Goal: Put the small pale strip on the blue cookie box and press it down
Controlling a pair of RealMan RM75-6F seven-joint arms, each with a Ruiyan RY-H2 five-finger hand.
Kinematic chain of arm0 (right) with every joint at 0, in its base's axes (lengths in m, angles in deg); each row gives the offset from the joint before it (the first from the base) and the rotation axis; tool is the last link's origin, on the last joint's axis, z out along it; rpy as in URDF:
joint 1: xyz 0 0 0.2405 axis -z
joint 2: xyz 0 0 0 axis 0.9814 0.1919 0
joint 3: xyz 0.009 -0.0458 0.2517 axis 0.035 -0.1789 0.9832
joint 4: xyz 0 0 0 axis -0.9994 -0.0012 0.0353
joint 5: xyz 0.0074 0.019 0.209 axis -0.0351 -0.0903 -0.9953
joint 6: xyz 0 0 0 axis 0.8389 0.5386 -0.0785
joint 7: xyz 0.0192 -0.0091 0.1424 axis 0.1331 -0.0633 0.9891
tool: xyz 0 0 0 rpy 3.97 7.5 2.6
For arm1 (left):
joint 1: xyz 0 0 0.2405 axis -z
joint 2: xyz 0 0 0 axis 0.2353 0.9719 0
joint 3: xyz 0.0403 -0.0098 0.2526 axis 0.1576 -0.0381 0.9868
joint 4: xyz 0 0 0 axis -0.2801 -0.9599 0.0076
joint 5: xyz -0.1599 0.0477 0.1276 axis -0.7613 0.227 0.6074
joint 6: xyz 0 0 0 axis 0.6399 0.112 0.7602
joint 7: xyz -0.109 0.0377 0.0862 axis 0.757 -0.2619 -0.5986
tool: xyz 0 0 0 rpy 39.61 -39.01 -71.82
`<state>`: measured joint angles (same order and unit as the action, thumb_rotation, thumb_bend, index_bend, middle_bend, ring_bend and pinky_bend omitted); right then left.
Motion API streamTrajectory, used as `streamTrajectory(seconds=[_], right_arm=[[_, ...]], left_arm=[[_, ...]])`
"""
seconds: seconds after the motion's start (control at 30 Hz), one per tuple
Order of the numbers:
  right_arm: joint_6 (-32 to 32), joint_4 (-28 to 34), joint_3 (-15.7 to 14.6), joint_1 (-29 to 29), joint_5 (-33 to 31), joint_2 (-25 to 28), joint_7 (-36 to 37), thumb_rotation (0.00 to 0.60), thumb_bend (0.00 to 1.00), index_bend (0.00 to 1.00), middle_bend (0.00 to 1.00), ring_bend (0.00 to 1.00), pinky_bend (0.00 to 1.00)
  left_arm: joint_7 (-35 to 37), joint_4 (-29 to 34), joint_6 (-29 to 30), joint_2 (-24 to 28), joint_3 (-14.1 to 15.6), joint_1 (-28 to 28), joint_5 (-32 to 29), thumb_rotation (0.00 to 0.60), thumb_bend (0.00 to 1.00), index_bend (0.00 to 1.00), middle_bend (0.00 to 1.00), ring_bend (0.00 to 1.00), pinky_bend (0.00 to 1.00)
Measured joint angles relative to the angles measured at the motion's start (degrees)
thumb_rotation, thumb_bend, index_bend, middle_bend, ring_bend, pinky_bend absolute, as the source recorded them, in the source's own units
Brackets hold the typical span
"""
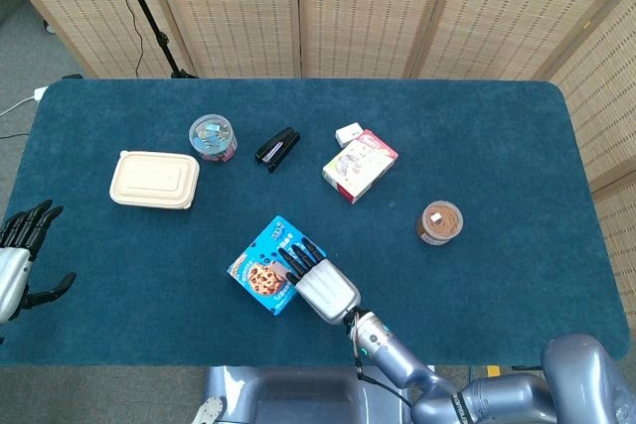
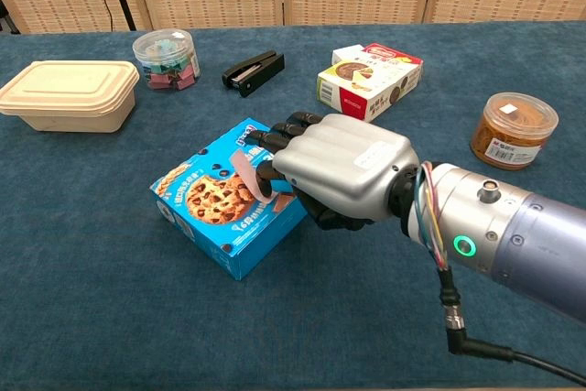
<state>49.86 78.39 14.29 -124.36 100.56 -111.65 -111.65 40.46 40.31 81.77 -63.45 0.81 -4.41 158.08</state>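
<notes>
Our right hand (image 2: 334, 171) reached forward and to the left from a grey forearm that entered low on the right of the chest view, a green ring lit at the wrist. Its silver back faced up and its dark fingers (image 2: 275, 139) extended forward and close together, tips angled down. The thumb curled under the palm. In the head view the same hand (image 1: 320, 280) pointed up and left from the near edge. Our left hand (image 1: 20, 257) hung at the far left edge, dark fingers spread and pointing up, holding nothing.
</notes>
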Motion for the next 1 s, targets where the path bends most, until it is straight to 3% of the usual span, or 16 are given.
streamTrajectory(seconds=[0.53, 1.0], right_arm=[[0.78, 0.7, -1.57, 0.63, 3.15, -0.47, -0.11, 0.6, 1.0, 0.29, 0.0, 0.0, 0.0], [1.04, 0.02, -0.79, 1.24, 2.09, 0.88, -1.16, 0.6, 1.0, 0.29, 0.0, 0.0, 0.0]], left_arm=[[0.7, -0.17, 0.05, 0.17, -0.09, -0.25, 0.29, 0.6, 0.27, 0.0, 0.0, 0.0, 0.0], [1.19, -0.32, -0.18, 0.39, -0.17, -0.21, 0.5, 0.6, 0.27, 0.0, 0.0, 0.0, 0.0]])
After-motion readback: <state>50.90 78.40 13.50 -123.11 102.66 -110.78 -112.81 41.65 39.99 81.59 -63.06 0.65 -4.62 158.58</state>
